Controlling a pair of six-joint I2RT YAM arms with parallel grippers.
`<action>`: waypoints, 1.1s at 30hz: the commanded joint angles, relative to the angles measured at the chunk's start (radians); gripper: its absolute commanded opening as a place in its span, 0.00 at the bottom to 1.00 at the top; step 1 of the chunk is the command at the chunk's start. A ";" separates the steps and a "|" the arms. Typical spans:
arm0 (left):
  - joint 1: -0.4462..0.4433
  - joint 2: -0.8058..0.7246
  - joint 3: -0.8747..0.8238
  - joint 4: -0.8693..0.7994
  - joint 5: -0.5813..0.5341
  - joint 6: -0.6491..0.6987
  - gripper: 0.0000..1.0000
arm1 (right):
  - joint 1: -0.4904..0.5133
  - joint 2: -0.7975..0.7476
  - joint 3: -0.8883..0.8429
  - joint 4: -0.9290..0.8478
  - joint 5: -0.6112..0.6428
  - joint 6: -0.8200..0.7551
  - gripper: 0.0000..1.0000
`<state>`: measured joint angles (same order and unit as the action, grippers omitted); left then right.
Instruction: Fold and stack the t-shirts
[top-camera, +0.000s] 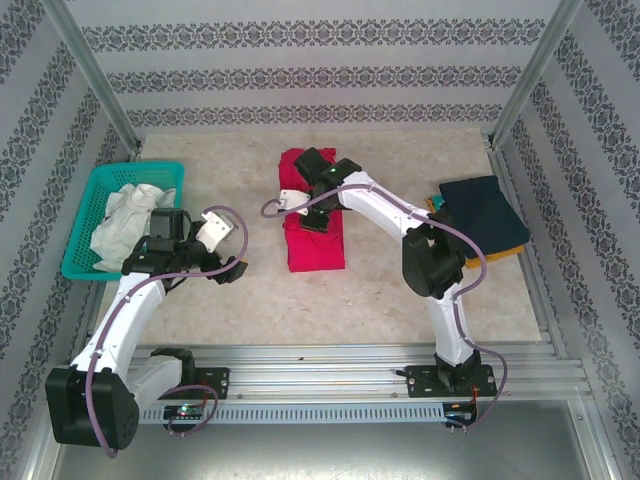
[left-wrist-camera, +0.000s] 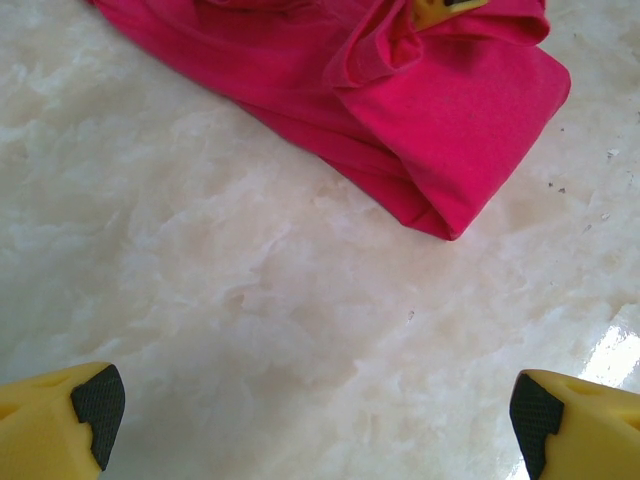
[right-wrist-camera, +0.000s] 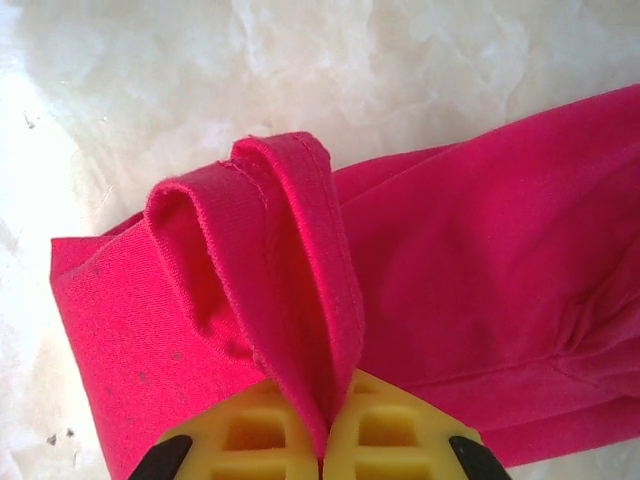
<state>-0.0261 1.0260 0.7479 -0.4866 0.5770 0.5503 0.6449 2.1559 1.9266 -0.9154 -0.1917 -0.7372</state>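
**Soft crimson-pink cloth t-shirt (top-camera: 318, 250), part-folded, is lying mid-table on the glossy marbled table (top-camera: 380, 300).**
The right gripper (right-wrist-camera: 322, 445) is pinching its raised, stitched hem fold. The left gripper (left-wrist-camera: 312, 408) is hovering wide-jawed just beside it. A teal plastic mesh basket (top-camera: 95, 195) is holding crumpled white cloth (top-camera: 125, 222) at left. A folded navy blue t-shirt (top-camera: 485, 205) is resting on a yellow-orange t-shirt (top-camera: 500, 253) at right.

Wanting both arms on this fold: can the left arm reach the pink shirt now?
Probably yes: the left gripper, jaws open, hangs over bare table, nothing between it and the pink shirt.
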 joint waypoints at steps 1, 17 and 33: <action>-0.001 0.005 -0.009 0.012 0.038 0.006 1.00 | -0.008 0.049 0.051 -0.022 -0.013 0.011 0.00; -0.001 0.001 -0.050 0.123 0.113 -0.120 1.00 | -0.045 0.143 0.074 0.024 0.020 0.064 0.01; -0.026 0.034 -0.064 0.215 0.170 -0.188 1.00 | -0.087 -0.098 -0.146 0.300 0.069 0.279 0.83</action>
<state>-0.0349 1.0500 0.6964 -0.3256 0.7097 0.3813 0.5743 2.1635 1.8442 -0.7094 -0.1390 -0.5358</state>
